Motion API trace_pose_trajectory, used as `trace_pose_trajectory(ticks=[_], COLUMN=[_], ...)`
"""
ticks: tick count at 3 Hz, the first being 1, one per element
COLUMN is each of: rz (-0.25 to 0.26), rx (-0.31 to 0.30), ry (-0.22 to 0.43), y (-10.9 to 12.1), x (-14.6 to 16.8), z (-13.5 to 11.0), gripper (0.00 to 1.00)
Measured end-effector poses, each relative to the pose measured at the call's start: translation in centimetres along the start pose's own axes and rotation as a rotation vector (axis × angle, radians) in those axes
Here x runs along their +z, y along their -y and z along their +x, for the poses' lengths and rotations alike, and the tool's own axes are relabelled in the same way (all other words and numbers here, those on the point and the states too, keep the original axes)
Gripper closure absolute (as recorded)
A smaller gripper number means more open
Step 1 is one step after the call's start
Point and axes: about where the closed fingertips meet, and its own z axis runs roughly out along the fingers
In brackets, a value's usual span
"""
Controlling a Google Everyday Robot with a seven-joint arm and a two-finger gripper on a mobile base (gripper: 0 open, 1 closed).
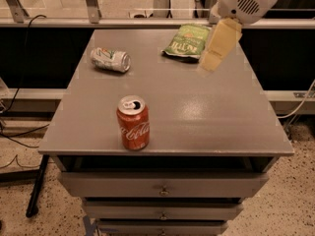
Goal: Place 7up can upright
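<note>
7up can (110, 60) on its side, far left of the table (206, 127), free to roll.
A glancing touch could send it off the left edge; a skewed grasp could drop it. Silver-white, green markings, its end facing right. The gripper (212, 53) hovers well apart, near the chip bag (186, 41); spread or closed, I cannot tell.

We see the pincer (211, 58) blurred above the tabletop's (197, 127) far right, arm (243, 1) cut off at the top edge, chip bag's (183, 42) right corner hidden behind it.
</note>
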Motion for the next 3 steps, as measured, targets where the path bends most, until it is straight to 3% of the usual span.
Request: trace_pose_trajectory(ticks=[1, 2, 3], rz=[0.000, 0.017, 0.030], rx=[0.000, 0.024, 0.073], ry=[0.000, 0.074, 0.191], y=[0.0, 1.1, 3.3], x=[0.0, 1.9, 6.5], z=[0.0, -3.0, -10.0], gripper=[0.00, 0.00, 0.00])
